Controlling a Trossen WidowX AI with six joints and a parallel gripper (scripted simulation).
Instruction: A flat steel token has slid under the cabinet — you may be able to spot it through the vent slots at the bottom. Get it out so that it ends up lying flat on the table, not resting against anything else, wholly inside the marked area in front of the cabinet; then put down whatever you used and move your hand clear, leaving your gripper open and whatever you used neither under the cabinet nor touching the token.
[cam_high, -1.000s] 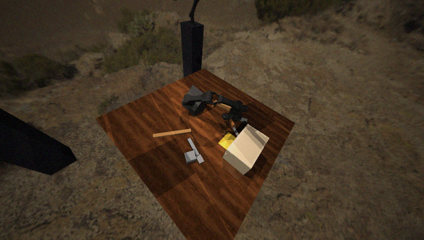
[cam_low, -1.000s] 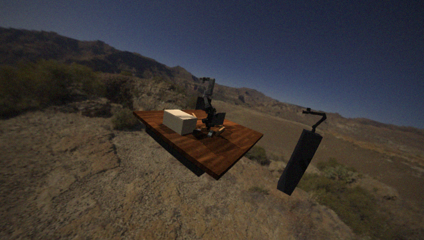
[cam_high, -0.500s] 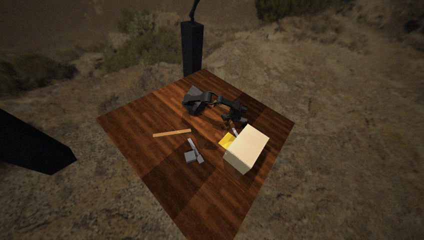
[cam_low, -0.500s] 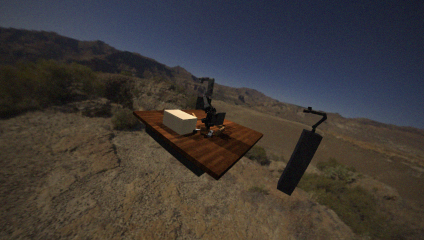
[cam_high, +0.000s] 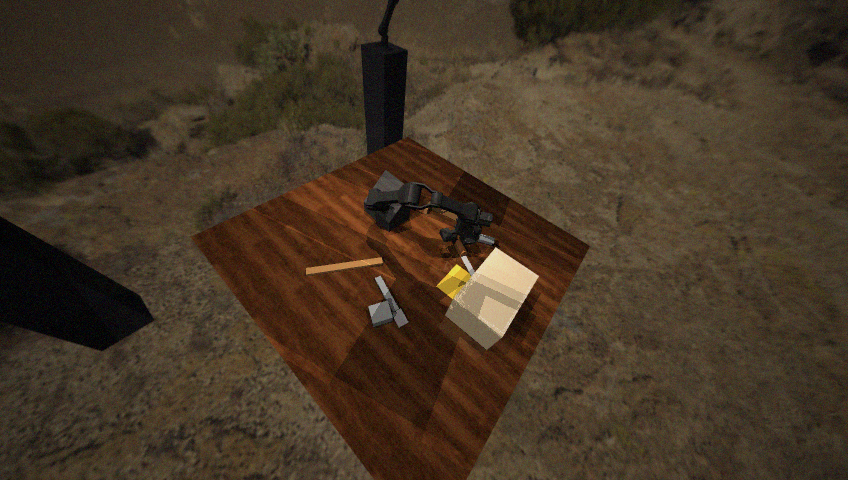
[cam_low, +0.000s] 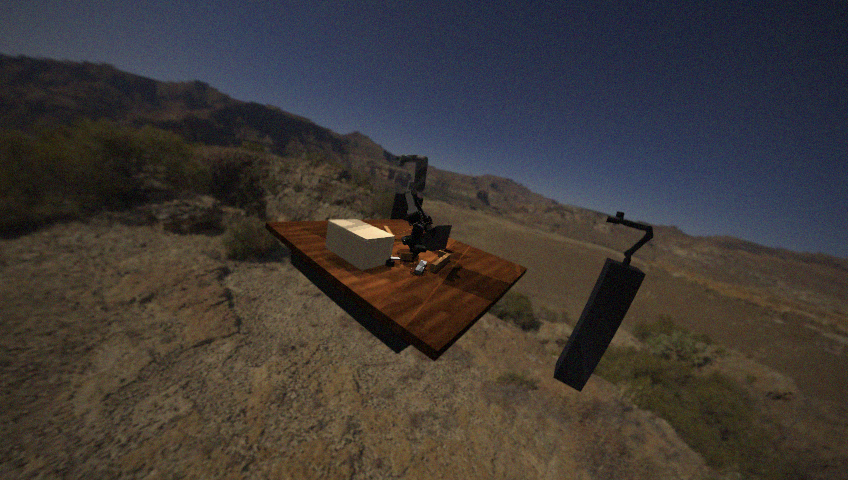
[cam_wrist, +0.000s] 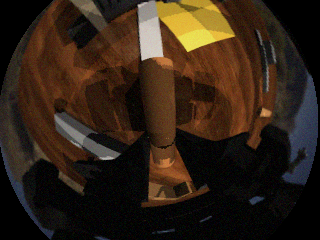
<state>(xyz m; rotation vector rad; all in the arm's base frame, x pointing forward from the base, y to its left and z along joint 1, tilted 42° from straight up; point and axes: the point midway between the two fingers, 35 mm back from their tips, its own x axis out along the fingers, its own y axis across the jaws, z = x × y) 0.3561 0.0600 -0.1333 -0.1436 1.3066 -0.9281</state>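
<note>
Background: dry, scrubby ground under my one wooden table (cam_high: 267, 249) (cam_low: 416, 309). Two dark pillars in the top view: one (cam_high: 385, 95) at twelve o'clock, one (cam_high: 71, 291) at nine.

One cream cabinet (cam_high: 498, 284) (cam_low: 358, 245), boxy, table's three o'clock. One black arm (cam_high: 410, 193), base toward table's twelve.

One flat yellow patch (cam_high: 454, 281) (cam_wrist: 195, 24), the marked area, at the cabinet's ten o'clock; part shaded.

One tan wooden strip (cam_high: 343, 265), lying at table's ten. One grey block (cam_high: 380, 312) and one long grey piece with a wider end (cam_high: 390, 296), together just left of table center.

One more pale grey piece (cam_high: 486, 239) (cam_low: 420, 267) (cam_wrist: 85, 136) near my gripper (cam_high: 459, 240) (cam_wrist: 162, 137), at its three o'clock from the top.

Gripper: closed on one brown handle (cam_high: 460, 248) (cam_wrist: 159, 95), rounded, carrying a pale flat strip (cam_high: 467, 264) (cam_wrist: 151, 35) that points five o'clock toward the cabinet; contact there, can't tell.

Task's thing, steel token: can't make it out, so exact spot and looks uncertain.
</note>
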